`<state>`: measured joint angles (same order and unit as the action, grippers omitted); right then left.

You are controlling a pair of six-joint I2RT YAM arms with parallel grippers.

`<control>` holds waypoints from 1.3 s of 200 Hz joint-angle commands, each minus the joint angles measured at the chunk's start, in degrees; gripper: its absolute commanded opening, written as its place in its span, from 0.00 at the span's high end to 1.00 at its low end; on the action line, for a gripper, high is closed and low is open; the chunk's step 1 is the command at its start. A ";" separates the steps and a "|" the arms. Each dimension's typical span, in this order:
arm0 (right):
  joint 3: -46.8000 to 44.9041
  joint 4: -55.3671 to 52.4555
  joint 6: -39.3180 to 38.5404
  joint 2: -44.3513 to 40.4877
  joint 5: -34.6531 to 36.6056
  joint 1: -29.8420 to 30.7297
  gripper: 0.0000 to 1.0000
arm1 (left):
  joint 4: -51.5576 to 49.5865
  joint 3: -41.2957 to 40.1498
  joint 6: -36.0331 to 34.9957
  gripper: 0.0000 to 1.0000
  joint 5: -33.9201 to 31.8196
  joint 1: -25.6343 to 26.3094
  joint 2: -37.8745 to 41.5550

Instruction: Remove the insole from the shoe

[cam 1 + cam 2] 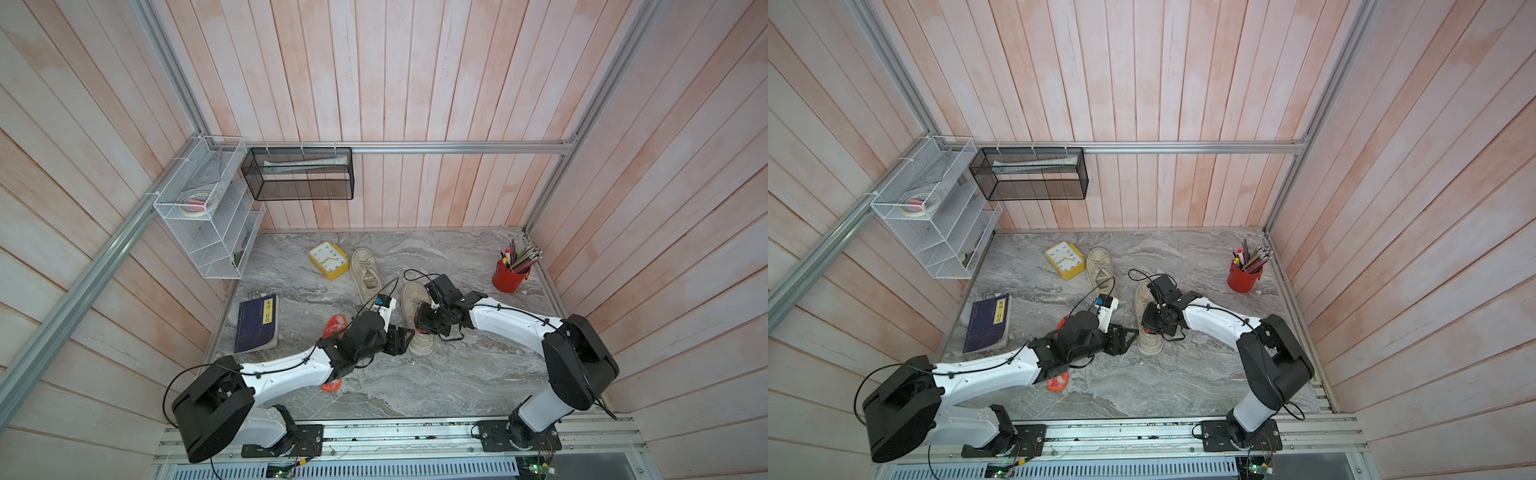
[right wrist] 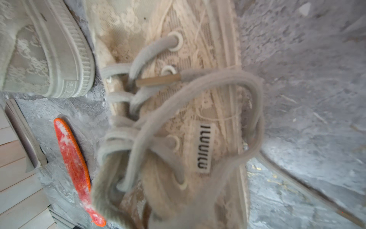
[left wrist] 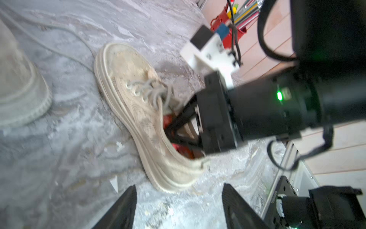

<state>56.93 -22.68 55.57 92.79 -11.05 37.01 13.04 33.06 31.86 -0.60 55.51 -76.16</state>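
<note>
Left wrist view: right gripper (image 3: 168, 128) reaches into opening of shoe (image 3: 134, 103), jaws closed, tips at red insole (image 3: 179, 148), not yet out; pinch itself hidden. Left gripper (image 3: 179, 186) spread wide, holding nothing, just beside heel. Step, as I judge: extraction beginning. Next move needs pull upward and toward heel, shoe kept steady. Room: loose insole (image 1: 334, 326) under left arm, second shoe (image 1: 365, 272) near toe; table (image 1: 415, 390) bare toward front.
</note>
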 commanded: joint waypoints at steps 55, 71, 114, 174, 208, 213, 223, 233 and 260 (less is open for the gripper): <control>1.33 2.95 3.82 -0.90 -6.17 -0.19 1.00 | 19.91 -2.19 -12.50 0.00 -9.36 6.11 -13.13; 1.43 2.81 4.23 -1.01 -6.91 -0.25 1.00 | 24.16 -2.04 -14.24 0.00 -10.18 6.11 -16.15; 1.78 2.13 4.99 -1.78 -8.14 -0.27 1.00 | 26.28 1.18 -15.36 0.07 -15.73 6.11 -22.95; 3.79 -3.81 2.37 -3.17 -13.15 -2.03 1.00 | 25.62 0.82 -15.81 0.29 -20.68 6.03 -26.56; 8.28 -12.42 -4.52 -3.36 -15.73 -5.31 1.00 | 25.20 -1.09 -15.81 0.34 -22.52 6.02 -26.65; 9.39 -13.88 -5.72 -3.20 -16.39 -5.87 1.00 | 25.22 -1.40 -15.80 0.34 -22.45 5.95 -26.59; 11.89 -17.39 -8.80 -2.39 -17.59 -7.24 1.00 | 25.15 -1.89 -16.13 0.35 -22.47 5.93 -26.52; 14.47 -20.64 -11.45 -1.61 -18.54 -8.18 1.00 | 24.79 -2.43 -16.22 0.36 -22.81 5.93 -26.50; 18.81 -25.72 -15.79 0.03 -25.00 -11.36 1.00 | 23.76 -2.83 -16.56 0.40 -22.78 5.85 -26.93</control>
<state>70.87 -40.99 46.89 92.64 -27.70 28.36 42.70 32.60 15.97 -20.49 62.15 -101.38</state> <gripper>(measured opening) 0.085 0.682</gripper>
